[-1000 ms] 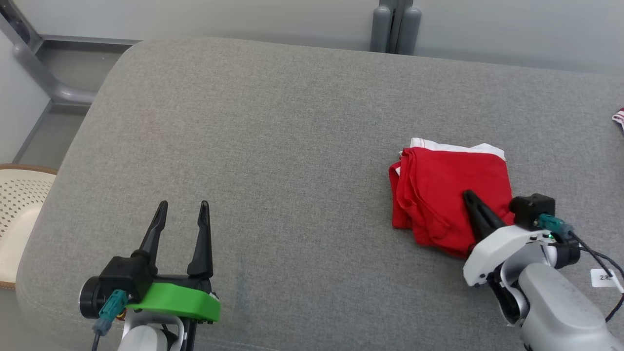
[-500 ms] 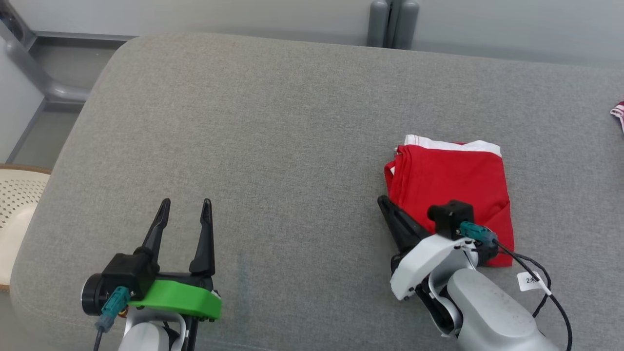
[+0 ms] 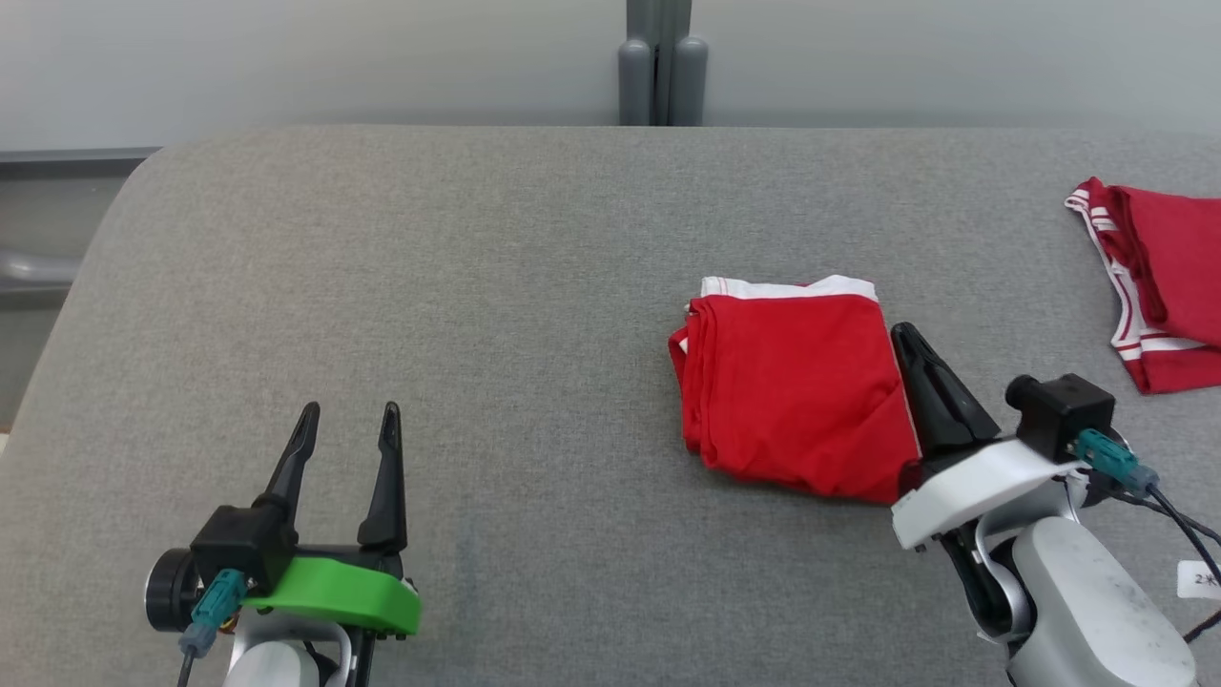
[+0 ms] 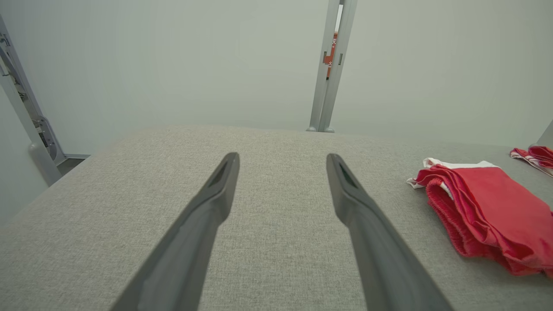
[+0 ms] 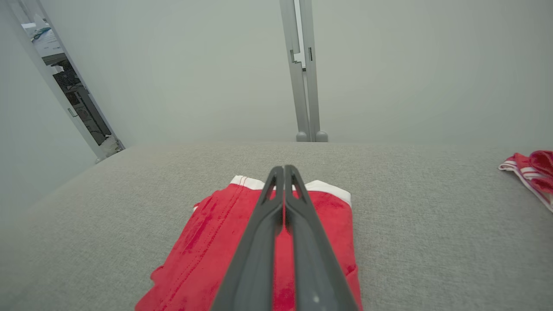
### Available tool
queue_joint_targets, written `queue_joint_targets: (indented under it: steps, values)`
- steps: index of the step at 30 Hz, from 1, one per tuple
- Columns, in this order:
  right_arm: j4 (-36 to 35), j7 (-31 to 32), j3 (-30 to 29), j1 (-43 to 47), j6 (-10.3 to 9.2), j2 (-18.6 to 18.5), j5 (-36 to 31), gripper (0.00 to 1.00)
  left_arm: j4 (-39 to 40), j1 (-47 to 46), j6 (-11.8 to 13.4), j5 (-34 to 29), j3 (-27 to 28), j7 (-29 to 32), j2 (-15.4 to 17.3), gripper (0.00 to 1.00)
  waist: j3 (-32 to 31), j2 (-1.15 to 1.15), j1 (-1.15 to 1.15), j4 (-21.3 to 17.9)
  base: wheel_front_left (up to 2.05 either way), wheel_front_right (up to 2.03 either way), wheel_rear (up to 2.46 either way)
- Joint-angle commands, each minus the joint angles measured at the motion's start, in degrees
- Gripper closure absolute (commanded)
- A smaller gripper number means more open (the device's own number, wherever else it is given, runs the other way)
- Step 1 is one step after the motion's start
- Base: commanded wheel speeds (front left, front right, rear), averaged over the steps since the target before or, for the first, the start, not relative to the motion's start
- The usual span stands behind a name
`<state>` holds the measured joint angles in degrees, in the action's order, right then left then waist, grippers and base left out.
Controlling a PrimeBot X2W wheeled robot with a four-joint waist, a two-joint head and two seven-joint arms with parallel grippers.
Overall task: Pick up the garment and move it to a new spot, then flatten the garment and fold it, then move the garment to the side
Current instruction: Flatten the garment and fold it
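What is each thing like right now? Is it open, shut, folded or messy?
red garment: folded, lying flat on the grey pad
striped garment: folded, at the pad's right edge
left end effector: open, empty
right end effector: shut, empty, at the red garment's right edge

My head camera looks forward and down on the grey cushion [image 3: 477, 286] from well above, with my left gripper [image 3: 350, 410] at the frame's lower left and my right gripper [image 3: 906, 332] at the lower right. My left wrist camera sits low, facing along my left fingers [image 4: 216, 194], spread apart, towards the pale wall [image 4: 173, 65]; the folded red garment [image 4: 488, 203] lies at its right edge. My right wrist camera faces along my right fingers [image 5: 270, 211], pressed together, close over that garment. All three views share it, the grey post [image 3: 658, 76] at top, and a second red garment [image 3: 1173, 277] far right.
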<state>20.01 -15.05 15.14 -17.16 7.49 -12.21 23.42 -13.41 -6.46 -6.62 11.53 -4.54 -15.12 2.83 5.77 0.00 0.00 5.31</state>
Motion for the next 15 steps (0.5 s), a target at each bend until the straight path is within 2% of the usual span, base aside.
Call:
queue_joint_targets:
  steps: [1, 5, 7, 8, 15]
  values:
    - [-1.0, -0.1, -1.1, 1.8, -0.02, -0.3, -1.0, 1.00, -0.3, 0.8, -0.2, -0.1, 0.4, 0.0, 0.2, 0.00, -1.8, 0.00, 0.00, -2.3, 0.00, 0.00, 0.00]
    - [-3.2, -0.2, -4.9, 5.3, -0.02, -0.5, -2.5, 1.00, -0.4, 1.7, -0.2, -0.4, 1.6, 0.0, 0.1, 0.00, -2.7, 0.00, 0.00, -4.1, 0.00, 0.00, 0.00]
    - [-4.2, -0.1, -6.4, 7.2, -0.02, 0.0, -2.9, 0.59, -0.5, 2.3, -0.2, -0.8, 2.1, 0.0, 0.1, 0.00, -3.1, 0.00, 0.00, -4.8, 0.00, 0.00, 0.00]
    - [-4.9, -0.2, -7.0, 8.1, -0.02, 0.2, -3.1, 0.00, -0.5, 2.6, -0.3, -0.9, 2.3, 0.0, 0.1, 0.00, -3.3, 0.00, 0.00, -5.2, 0.00, 0.00, 0.00]
    - [-8.6, -0.2, -9.8, 13.0, -0.02, 1.8, -5.1, 0.00, -0.5, 4.4, -0.3, -1.1, 4.0, 0.0, 0.1, 0.00, -4.4, 0.00, 0.00, -6.6, 0.00, 0.00, 0.00]
